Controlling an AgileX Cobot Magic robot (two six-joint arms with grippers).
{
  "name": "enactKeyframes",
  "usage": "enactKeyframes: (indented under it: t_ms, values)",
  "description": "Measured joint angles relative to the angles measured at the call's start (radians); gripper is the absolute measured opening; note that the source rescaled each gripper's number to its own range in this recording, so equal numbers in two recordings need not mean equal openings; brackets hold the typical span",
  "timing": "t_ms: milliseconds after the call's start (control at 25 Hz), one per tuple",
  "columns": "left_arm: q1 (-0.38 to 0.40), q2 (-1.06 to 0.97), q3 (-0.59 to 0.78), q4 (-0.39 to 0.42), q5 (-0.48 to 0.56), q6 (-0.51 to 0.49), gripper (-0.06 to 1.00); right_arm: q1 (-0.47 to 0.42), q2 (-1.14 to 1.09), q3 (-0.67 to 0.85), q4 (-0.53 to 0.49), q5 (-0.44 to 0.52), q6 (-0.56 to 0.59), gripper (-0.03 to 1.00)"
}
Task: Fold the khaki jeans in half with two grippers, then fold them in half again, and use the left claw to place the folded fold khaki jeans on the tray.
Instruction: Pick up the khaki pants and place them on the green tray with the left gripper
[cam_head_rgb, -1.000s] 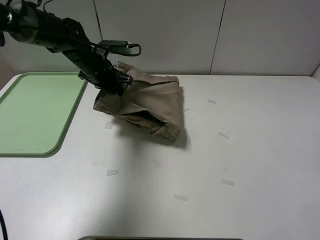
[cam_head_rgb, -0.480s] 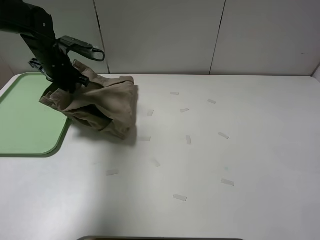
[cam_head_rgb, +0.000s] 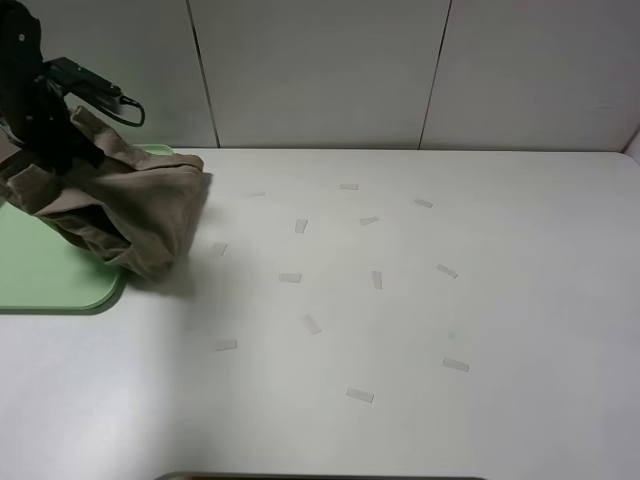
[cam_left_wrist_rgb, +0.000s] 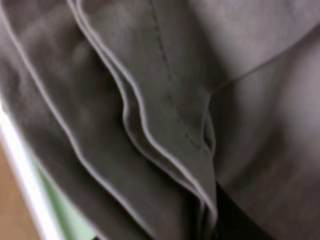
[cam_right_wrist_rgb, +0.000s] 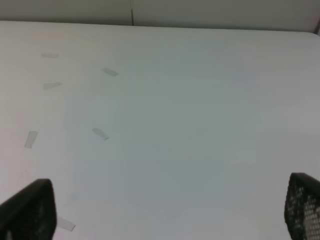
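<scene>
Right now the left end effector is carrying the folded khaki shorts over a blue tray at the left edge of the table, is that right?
Not quite: the tray is pale green, not blue, as the exterior high view shows. The rest holds: the left end effector grips the folded khaki shorts and carries them over the tray at the table's left edge.

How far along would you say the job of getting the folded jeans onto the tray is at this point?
Folding looks done: the khaki jeans hang as a compact layered bundle. In hand: the left claw is shut on them, carrying them over the tray, one end overhanging the table. Left: lowering and releasing. The right claw is open over bare table.
</scene>
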Motion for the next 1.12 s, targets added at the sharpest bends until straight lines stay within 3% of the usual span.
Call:
enactKeyframes:
  t_ms: [520,1120]
  values:
    - [0.115,-0.001,0.0,0.066,-0.03,-0.072,0.03,0.0,0.0,0.0,0.0,0.0,0.0,1.0]
    - [0.125,0.005,0.0,0.079,-0.14,-0.048,0.02,0.0,0.0,0.0,0.0,0.0,0.0,1.0]
